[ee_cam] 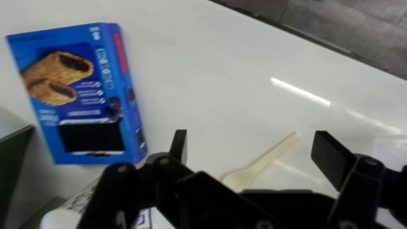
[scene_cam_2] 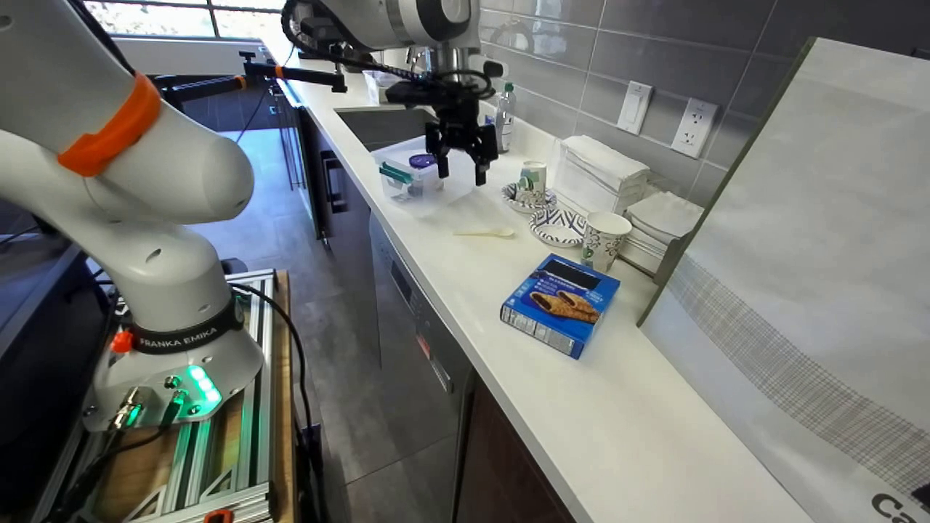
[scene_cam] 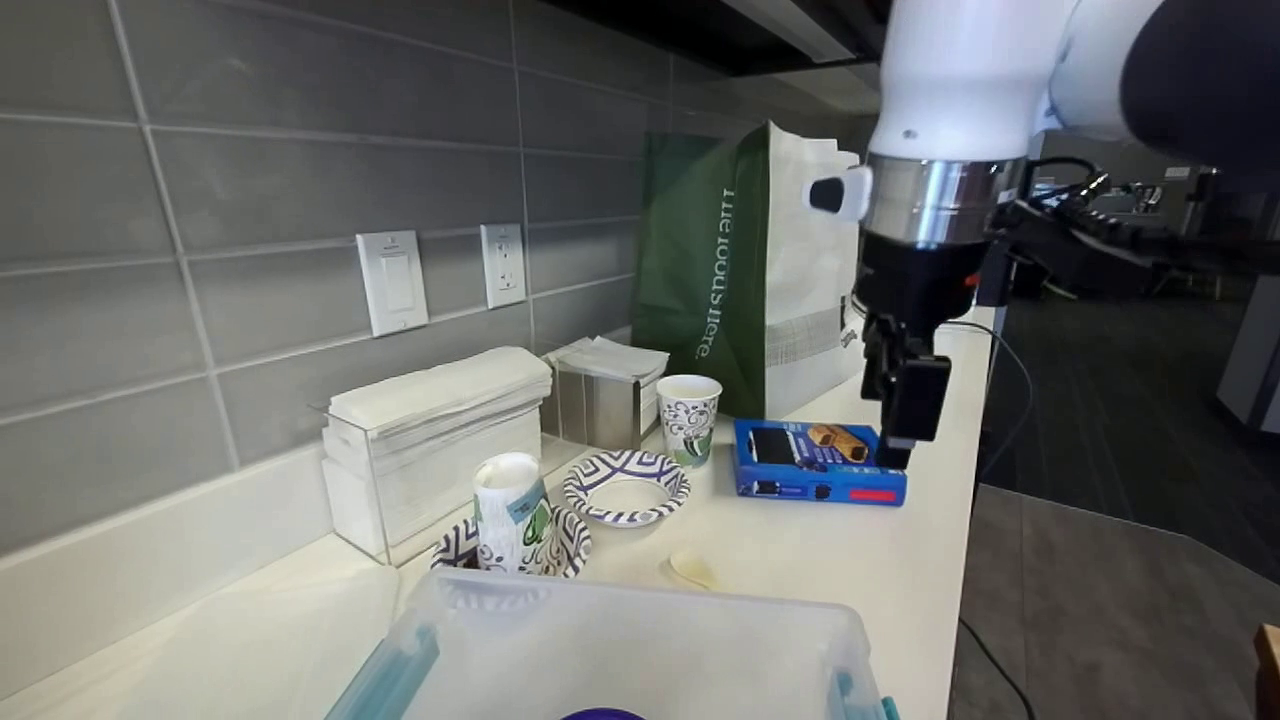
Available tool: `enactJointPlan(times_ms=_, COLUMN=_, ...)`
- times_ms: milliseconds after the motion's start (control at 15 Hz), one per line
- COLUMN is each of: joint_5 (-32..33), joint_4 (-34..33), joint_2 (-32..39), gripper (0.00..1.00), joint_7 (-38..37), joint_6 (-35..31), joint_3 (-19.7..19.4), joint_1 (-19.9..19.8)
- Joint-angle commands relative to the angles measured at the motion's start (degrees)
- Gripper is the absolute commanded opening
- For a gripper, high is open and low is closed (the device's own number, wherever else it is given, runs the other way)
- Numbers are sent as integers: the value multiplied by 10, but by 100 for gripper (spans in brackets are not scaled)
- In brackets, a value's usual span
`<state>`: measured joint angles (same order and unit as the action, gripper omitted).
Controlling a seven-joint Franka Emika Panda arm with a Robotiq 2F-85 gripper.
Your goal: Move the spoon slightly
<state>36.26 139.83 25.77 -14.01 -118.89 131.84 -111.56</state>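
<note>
Bin (scene_cam: 640,640) of translucent plastic, nearest in an exterior view, with smooth frosted walls, rounded corners and teal clasps (scene_cam: 405,660); purple round object (scene_cam_2: 421,161) inside. Spoon (ee_cam: 262,163) next, flat on smooth, glossy white tabletop (ee_cam: 206,63), near the bin but apart from it; cream-coloured, with slim straight handle and rounded end, exact material not determinable. Just past the bin, patterned paper cup (scene_cam: 513,520) overlapping navy-rimmed bowl (scene_cam: 574,540); inside or beyond it, cannot tell. Then shallow bowl (scene_cam: 627,498) with similar zigzag print. Deeper in, folded white napkins (scene_cam: 440,400) in clear, straight-edged holder (scene_cam: 380,505); shorter napkin stack (scene_cam: 610,358) in shiny, metal-looking holder (scene_cam: 605,410). Beyond, tapered cup (scene_cam: 690,420), upright, with scroll print, and blue cardboard box (scene_cam: 820,465), lying flat, with printed pastries on top. Farthest, tall paper bag (scene_cam: 690,280), green and white, sharply creased, near grey glossy tiles (scene_cam: 330,200).

In both exterior views, white, rounded arm (scene_cam_2: 174,174) extended over the tabletop, with metal-collared wrist (scene_cam: 935,200) pointed down. Fingers (ee_cam: 332,160) black and blocky, set wide apart, suspended above the tabletop; in the wrist view, spoon visible through the gap between them, lower down and untouched.
</note>
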Motion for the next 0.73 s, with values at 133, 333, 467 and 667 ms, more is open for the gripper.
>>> enactJointPlan(times_ms=133, joint_5=119, joint_4=82, joint_2=200, gripper=100, joint_7=-180, joint_6=63, joint_3=195, joint_1=-114)
enactJointPlan(times_ms=333, joint_5=137, joint_4=83, joint_2=296, gripper=100, joint_7=-209, joint_6=94, joint_3=190, joint_1=-83)
enactJointPlan(times_ms=467, joint_5=139, joint_4=54, joint_2=261, gripper=100, joint_7=-204, joint_6=107, joint_3=170, joint_1=-53)
enactJointPlan(times_ms=667, joint_5=142, joint_4=64, joint_2=301, gripper=100, joint_7=-202, joint_6=107, joint_3=169, joint_1=-57)
